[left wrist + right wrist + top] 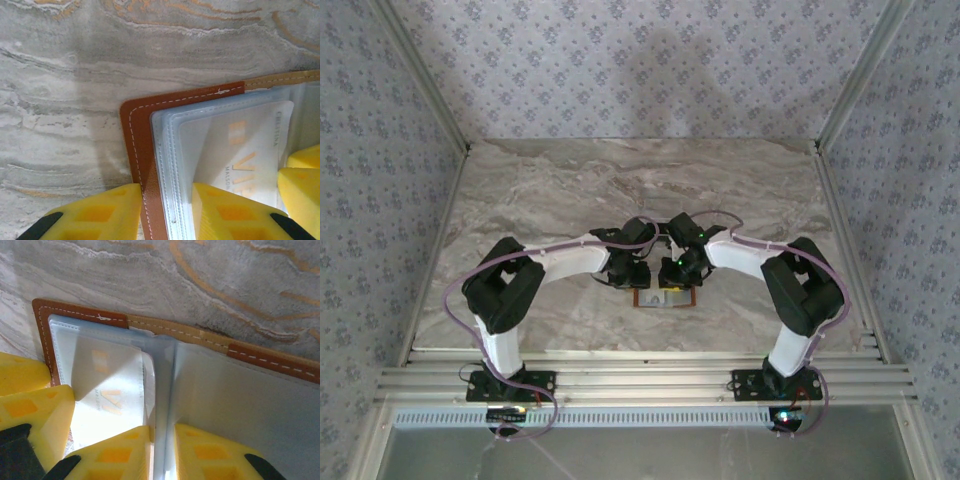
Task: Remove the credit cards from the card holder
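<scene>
One credit card (235, 150) lies sleeved in the card holder (137, 130); left gripper (166, 195) and right gripper (162, 435) straddle it, grip unclear; next, pinch its edge.

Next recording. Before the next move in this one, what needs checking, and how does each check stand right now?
1. Card holder lies open and flat on the table: ok.
2. Pale card out of its clear sleeve: not ok, still inside.
3. Left pincer straddles the holder's outer edge: ok.
4. Right pincer straddles the centre fold: ok.
5. Right pincer actually gripping that fold: cannot tell.
</scene>
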You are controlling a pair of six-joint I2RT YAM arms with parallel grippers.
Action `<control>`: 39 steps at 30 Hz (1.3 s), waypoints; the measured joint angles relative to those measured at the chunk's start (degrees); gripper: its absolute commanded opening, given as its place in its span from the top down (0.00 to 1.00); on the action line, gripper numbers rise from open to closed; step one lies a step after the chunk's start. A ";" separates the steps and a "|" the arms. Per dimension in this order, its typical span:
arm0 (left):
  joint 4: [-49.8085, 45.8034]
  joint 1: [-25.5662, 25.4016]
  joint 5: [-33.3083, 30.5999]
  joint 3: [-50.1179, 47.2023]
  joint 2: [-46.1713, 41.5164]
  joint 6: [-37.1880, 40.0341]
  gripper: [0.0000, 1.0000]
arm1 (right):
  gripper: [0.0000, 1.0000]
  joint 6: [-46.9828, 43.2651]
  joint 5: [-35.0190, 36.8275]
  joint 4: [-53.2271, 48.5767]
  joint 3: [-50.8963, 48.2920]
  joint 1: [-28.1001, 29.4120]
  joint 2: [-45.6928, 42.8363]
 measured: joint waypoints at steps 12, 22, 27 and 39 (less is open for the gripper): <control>-1.05 0.00 -1.27 -0.09 -0.20 0.66 0.67 | 0.87 -0.02 2.10 -1.77 0.13 0.04 -0.44; -2.80 0.02 -2.43 -0.09 -0.28 0.66 0.67 | 0.78 0.24 3.04 -4.13 0.04 -1.29 -4.52; -4.39 -0.02 -2.49 0.81 -0.85 0.66 0.65 | 0.74 0.66 -1.73 0.26 -2.27 -3.74 -6.54; -4.28 -0.48 -2.45 3.13 -0.02 0.61 0.64 | 0.72 1.31 -10.58 8.57 -7.43 -7.45 -4.68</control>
